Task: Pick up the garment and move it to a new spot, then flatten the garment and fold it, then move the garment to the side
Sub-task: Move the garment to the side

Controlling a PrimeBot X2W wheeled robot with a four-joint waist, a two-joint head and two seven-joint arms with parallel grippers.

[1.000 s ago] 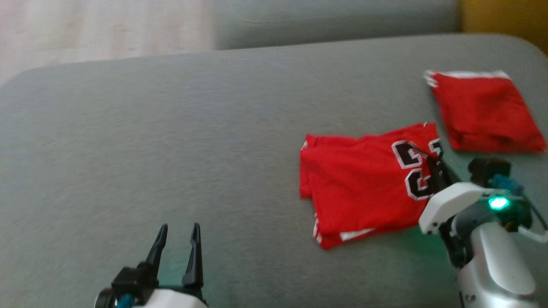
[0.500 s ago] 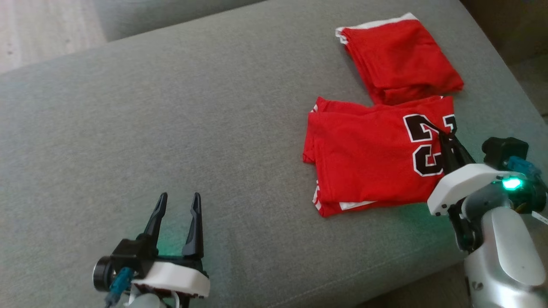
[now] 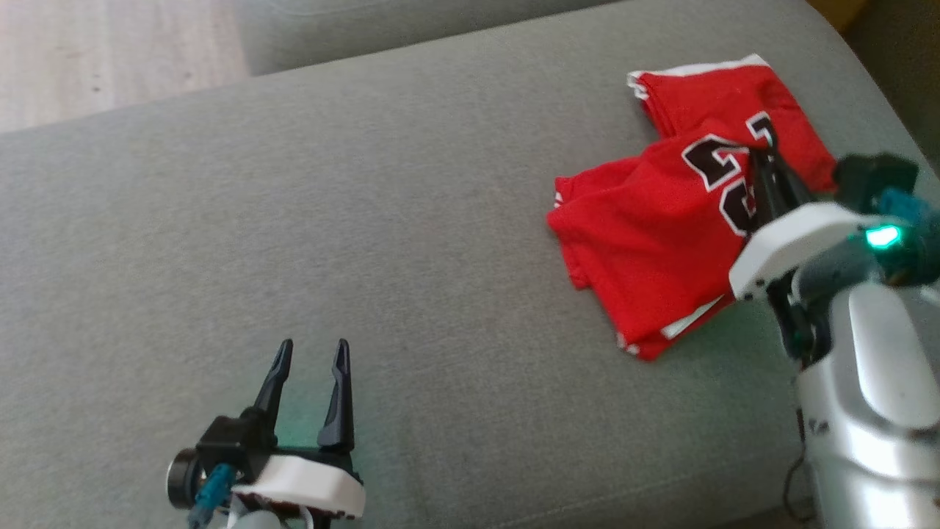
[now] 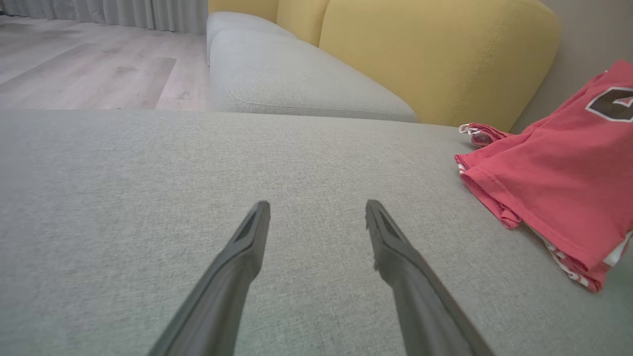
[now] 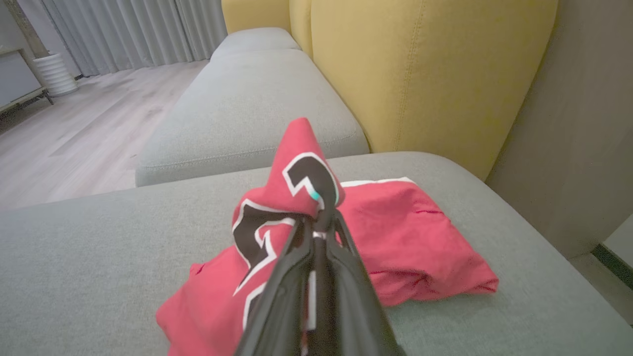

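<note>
Sofa seat (image 3: 367, 220), grey and broad, carries everything, and both arms work low over it. Behind it, past the right tool's tips, a yellow backrest (image 5: 420, 74) stands up, and pale wooden floor (image 4: 74, 64) runs off beyond the left tool.

The garment (image 3: 646, 242) is a red jersey with black, white-edged numerals, already folded into a thick packet. Its numbered end is lifted into a peak at the right tool's tips, while the rest sags back down beside that arm and lies on the seat. A second folded red piece (image 3: 720, 92) lies on the seat just past those tips and a little to their right. The raised jersey corner comes very close to it, but I cannot tell whether the two touch.

The right tool (image 3: 767, 158) has its fingers pressed together on the cloth, pinching the jersey right at the numerals. The left tool (image 3: 313, 345) sits low over bare seat with its fingers spread and nothing between them; the jersey is well off to its right.

To my eye the folding is done and this is the last step, shifting the packet aside. The next move seems to call for carrying it with the layers hanging together, since one pinch at a corner could let the fold slide open. Then it needs lowering flat beside or against the other red piece without dragging that piece, and only then should the fingers part.
</note>
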